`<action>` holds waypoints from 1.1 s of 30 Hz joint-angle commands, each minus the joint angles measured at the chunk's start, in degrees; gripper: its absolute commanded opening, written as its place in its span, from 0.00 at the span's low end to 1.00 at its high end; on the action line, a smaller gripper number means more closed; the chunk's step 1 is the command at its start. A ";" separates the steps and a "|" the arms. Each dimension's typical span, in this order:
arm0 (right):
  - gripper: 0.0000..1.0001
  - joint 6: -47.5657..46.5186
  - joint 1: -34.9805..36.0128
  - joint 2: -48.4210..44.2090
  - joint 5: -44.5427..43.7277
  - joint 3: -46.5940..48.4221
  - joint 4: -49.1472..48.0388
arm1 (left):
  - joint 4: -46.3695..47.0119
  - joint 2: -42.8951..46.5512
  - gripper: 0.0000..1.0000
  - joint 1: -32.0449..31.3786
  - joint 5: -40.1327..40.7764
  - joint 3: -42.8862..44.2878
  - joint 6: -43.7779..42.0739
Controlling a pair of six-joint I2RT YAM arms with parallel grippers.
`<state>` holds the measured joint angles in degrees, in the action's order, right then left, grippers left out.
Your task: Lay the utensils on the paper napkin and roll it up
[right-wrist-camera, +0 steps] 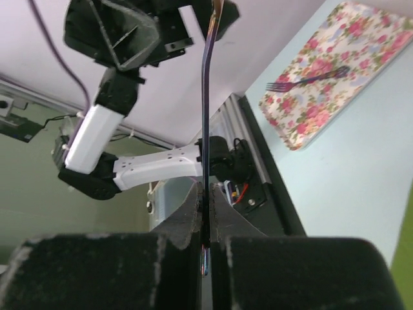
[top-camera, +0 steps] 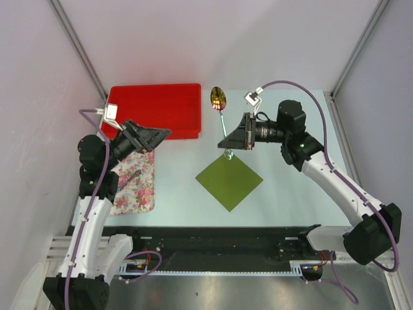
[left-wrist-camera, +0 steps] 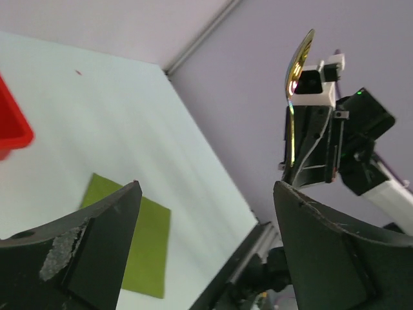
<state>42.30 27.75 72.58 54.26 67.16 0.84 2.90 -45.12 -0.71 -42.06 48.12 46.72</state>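
The right gripper (top-camera: 227,146) is clamped on a spoon's (top-camera: 219,99) thin handle, with the green paper napkin (top-camera: 229,181) flat far below it. The left gripper (top-camera: 161,134) stands wide, holding nothing. A purple fork (top-camera: 132,174) lies on the floral cloth (top-camera: 139,194) behind its fingers.

Left gripper (top-camera: 158,134) raised, jaws wide; right gripper (top-camera: 227,141) pinching spoon (top-camera: 219,99)

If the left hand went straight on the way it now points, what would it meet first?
Most likely the right hand, shut on the slim spoon with a shiny golden bowl, facing the open left hand across the gap. Depth is unclear, so it might pass beside.
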 commanded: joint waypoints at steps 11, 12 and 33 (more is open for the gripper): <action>0.00 3.66 8.37 5.90 0.76 3.42 -11.04 | 34.45 -3.91 0.73 -9.57 -1.97 -7.78 17.88; 0.00 3.84 8.81 6.61 0.76 4.03 -11.38 | 34.72 -4.44 0.72 -11.23 -1.97 -6.99 17.27; 0.00 5.86 10.48 9.69 0.94 6.14 -14.29 | 39.56 -14.55 0.42 -19.15 1.02 -1.80 18.85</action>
<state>47.13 37.82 82.61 54.50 70.81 -9.15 37.95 -58.94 -18.83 -41.82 42.74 65.04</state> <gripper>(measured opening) 0.029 0.430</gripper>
